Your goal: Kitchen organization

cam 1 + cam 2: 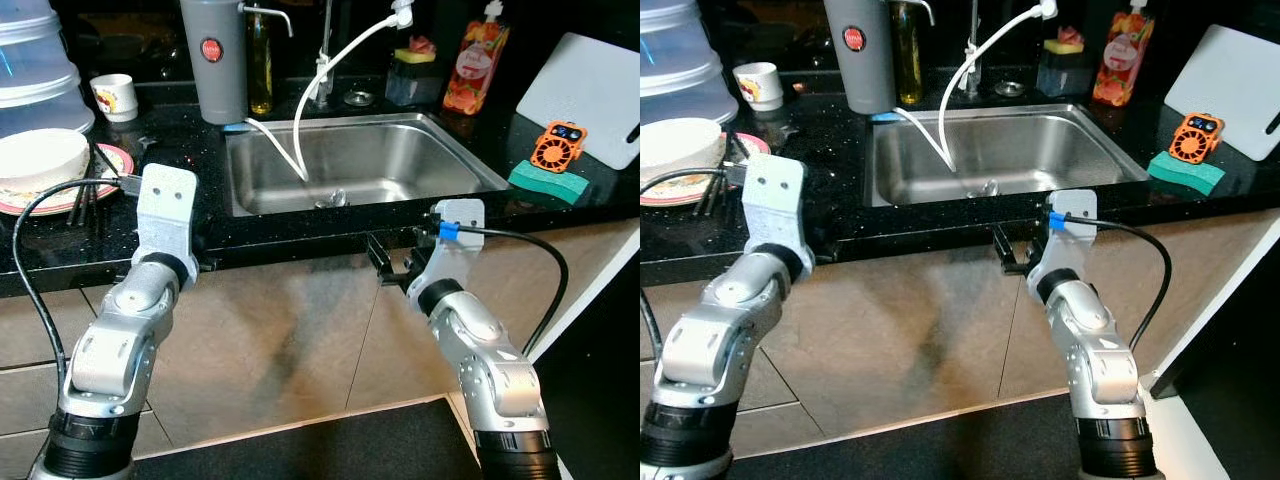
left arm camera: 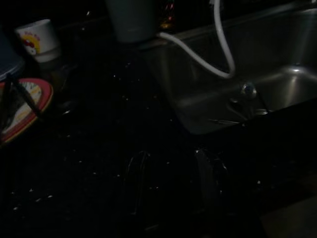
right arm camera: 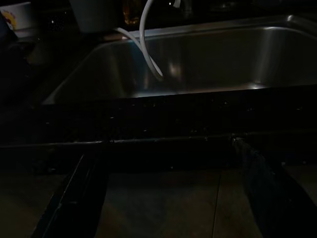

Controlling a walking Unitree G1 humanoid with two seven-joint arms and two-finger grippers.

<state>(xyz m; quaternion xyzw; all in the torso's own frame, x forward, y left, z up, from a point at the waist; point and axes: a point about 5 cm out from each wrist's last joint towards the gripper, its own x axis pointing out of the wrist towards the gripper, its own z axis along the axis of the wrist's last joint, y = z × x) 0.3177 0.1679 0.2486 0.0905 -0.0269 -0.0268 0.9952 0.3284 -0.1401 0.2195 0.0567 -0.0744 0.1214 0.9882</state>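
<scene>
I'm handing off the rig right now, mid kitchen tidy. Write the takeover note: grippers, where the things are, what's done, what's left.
Left gripper: open, holding nothing, low over the black counter left of the sink.
Right gripper: open, holding nothing, at the counter's front edge before the sink.
Things: bowl on the red-rimmed plate at far left, mug behind them; green sponge and orange gadget right of the sink.
Done: nothing apparent.
Left: judging by the layout, everything is yet to be sorted.
</scene>
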